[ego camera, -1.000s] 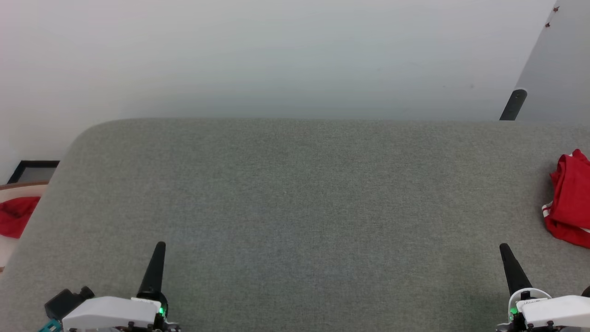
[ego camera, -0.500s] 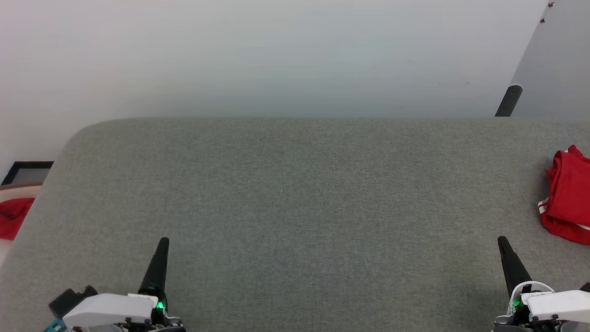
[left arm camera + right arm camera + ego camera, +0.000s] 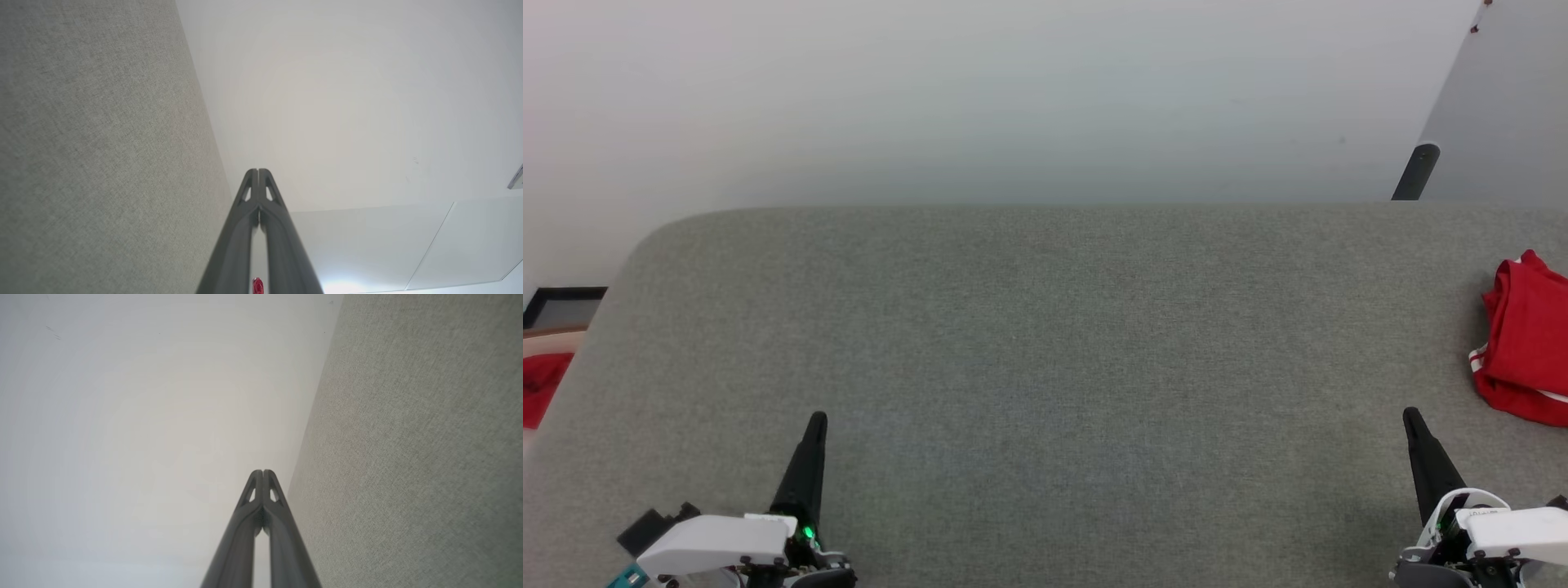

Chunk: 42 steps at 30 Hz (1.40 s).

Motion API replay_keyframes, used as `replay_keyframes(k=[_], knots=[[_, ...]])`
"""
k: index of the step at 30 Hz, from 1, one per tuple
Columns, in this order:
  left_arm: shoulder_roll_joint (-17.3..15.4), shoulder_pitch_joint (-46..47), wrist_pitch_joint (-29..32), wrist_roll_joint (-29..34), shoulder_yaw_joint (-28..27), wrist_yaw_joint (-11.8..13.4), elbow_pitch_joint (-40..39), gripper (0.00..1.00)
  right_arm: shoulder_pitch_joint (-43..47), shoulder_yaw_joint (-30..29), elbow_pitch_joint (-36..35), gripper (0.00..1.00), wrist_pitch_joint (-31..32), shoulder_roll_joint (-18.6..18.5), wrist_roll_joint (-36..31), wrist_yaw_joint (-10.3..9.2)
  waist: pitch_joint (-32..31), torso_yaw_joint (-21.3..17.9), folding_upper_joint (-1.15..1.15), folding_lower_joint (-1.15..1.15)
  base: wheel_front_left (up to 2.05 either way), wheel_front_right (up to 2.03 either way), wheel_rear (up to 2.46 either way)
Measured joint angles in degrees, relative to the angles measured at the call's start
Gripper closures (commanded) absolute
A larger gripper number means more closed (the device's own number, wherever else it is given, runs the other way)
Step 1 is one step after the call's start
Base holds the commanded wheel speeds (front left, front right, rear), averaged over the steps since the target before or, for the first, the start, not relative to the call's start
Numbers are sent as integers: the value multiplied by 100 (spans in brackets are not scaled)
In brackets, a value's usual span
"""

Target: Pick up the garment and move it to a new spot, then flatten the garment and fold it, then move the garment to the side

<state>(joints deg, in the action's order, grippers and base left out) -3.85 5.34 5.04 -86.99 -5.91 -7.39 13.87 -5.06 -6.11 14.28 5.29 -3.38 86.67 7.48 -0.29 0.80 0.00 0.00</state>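
The garment (image 3: 1523,343) lies folded at the right side of the bench (image 3: 1045,327); left hand (image 3: 817,418) and right hand (image 3: 1409,412) are parked clear, pressed together, empty.

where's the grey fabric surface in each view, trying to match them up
Head view: grey fabric surface spans the lower part, side to side.
Left wrist view: it takes the left side, left of the shut left gripper.
Right wrist view: it takes the right side, right of the shut right gripper.
Shared landmark: the white wall along its far edge.
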Motion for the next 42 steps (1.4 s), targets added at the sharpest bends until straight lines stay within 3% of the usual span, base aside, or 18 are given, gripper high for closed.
replay_keyframes(k=[16,42], knots=[[102,63,156,-533,-65,0,13,100,-85,-41,-13,100,127,44,554,0,47,-80,0,0,0,0,0],[108,68,157,-532,-68,0,14,100,-114,-44,-20,100,129,47,564,0,46,-80,0,0,0,0,0]])
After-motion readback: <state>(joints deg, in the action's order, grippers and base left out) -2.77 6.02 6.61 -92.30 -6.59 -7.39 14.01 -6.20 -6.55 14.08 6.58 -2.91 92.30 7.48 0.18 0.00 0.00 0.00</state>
